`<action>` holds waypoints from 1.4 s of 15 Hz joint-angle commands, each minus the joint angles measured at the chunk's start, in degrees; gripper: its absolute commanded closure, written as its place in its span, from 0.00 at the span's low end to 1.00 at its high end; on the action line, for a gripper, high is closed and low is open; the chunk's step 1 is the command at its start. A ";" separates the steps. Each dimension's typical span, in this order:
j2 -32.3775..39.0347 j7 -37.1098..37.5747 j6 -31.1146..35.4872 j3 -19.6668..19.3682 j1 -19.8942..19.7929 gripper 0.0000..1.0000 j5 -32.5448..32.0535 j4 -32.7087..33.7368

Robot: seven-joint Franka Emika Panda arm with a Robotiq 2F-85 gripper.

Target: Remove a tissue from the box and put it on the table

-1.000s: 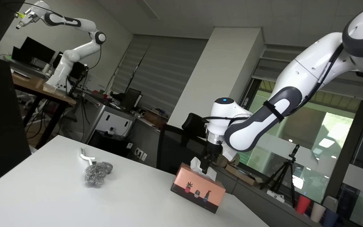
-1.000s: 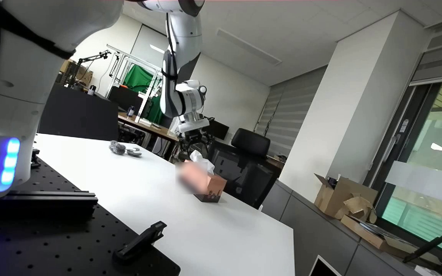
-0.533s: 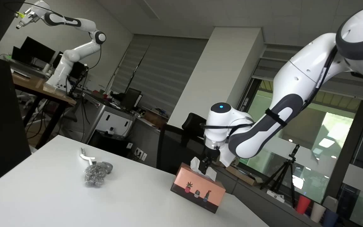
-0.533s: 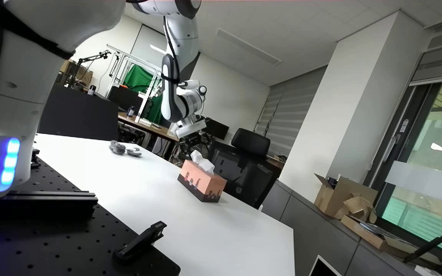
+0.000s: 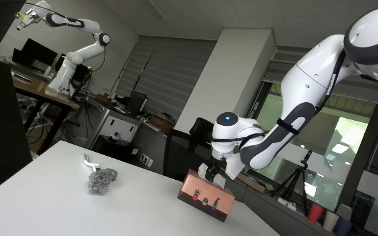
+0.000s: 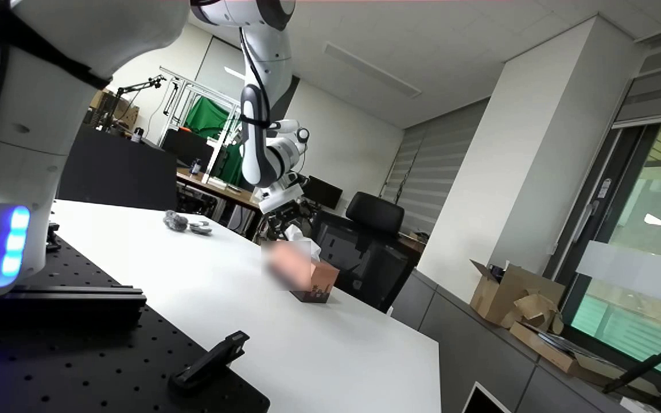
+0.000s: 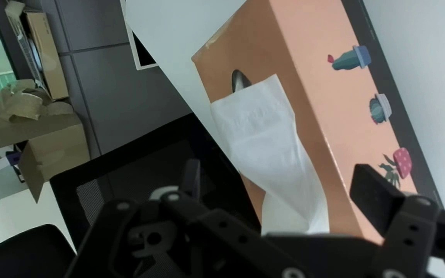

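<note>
In the wrist view my jaws are spread wide and hold nothing. The white tissue (image 7: 269,150) rises from the top of the pink tissue box (image 7: 319,112), which stands near an edge of the white surface (image 5: 54,209). I think the step is to line up the grasp. I should center the tissue between the jaws, descend without pressing the box, close gently, then pull slowly upward, because the box, probably light, may lift along.
</note>
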 commanded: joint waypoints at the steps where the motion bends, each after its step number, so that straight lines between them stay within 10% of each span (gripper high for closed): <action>1: 2.34 6.55 -0.38 -1.65 0.92 0.00 -2.81 2.36; 8: 5.72 12.77 -1.25 -3.75 1.15 0.00 -4.91 5.52; 9: 6.04 14.49 -1.26 -4.14 1.33 0.25 -5.46 5.94; 16: 6.95 25.45 -3.08 -6.17 3.08 0.67 -10.46 7.71; 17: 5.32 26.07 -7.76 0.81 -2.12 0.75 -14.83 8.14; 21: 4.43 24.02 -15.61 8.09 -7.55 0.99 -14.94 9.34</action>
